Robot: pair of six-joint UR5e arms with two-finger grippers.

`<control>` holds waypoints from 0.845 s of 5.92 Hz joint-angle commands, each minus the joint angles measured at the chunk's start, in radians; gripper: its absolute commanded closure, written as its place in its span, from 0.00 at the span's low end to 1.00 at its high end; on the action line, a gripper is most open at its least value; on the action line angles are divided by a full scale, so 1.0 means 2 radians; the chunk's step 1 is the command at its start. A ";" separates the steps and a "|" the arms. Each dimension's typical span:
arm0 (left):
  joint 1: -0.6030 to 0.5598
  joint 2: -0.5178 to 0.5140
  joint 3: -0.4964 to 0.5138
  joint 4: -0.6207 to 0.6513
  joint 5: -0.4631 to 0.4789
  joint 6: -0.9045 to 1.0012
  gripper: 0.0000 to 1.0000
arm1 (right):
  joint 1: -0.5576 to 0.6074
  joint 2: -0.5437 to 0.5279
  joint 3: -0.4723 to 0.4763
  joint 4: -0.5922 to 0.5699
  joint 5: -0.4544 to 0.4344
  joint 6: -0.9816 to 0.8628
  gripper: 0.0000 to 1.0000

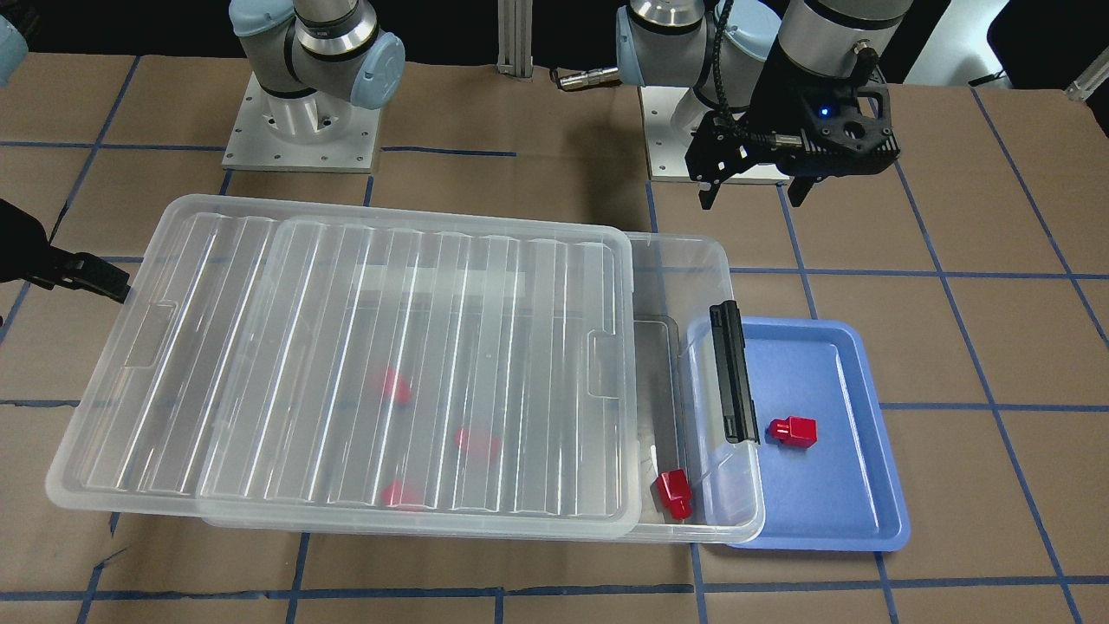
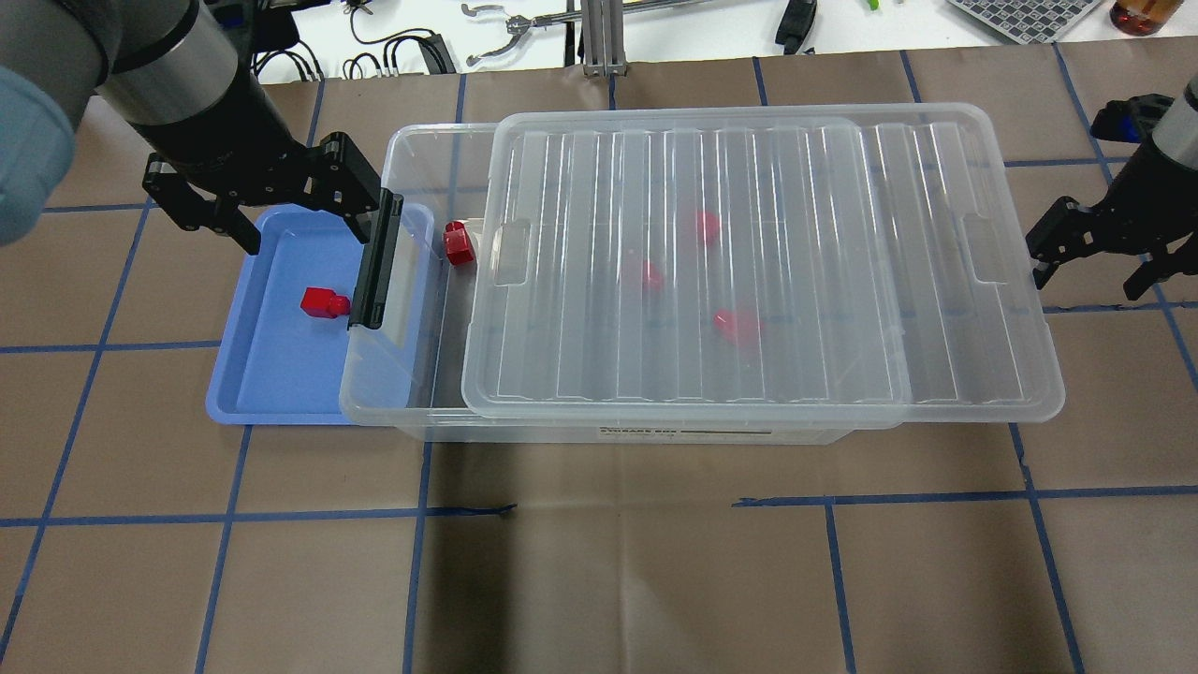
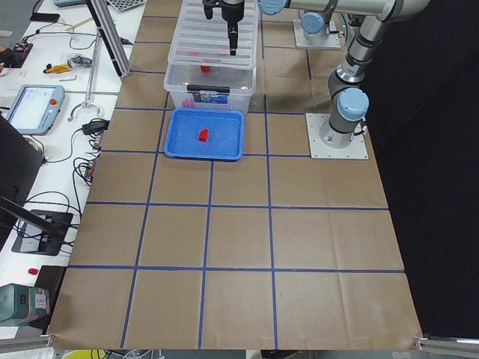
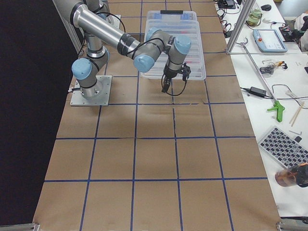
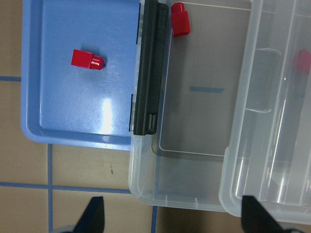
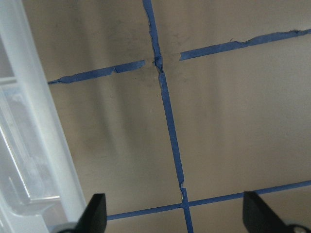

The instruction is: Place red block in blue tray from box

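Left tool (image 2: 307, 239) open, pointing down, right tool (image 2: 1088, 281) open, both raised

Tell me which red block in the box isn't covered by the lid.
The block in the open end beside the black latch; the other three sit under the lid, seen only as blurs.

The box (image 2: 487, 431) bears a side label (image 2: 688, 432), too small to read.

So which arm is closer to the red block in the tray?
Left. The left end effector hangs near the red block; the right end effector is past the box's other end.
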 commanded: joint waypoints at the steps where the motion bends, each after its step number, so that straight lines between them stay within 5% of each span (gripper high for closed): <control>1: 0.001 0.001 -0.002 0.002 0.001 0.000 0.02 | 0.004 0.000 0.000 0.003 0.013 0.007 0.00; 5: 0.003 0.001 -0.002 0.002 -0.001 0.000 0.02 | 0.041 -0.007 0.001 0.005 0.017 0.039 0.00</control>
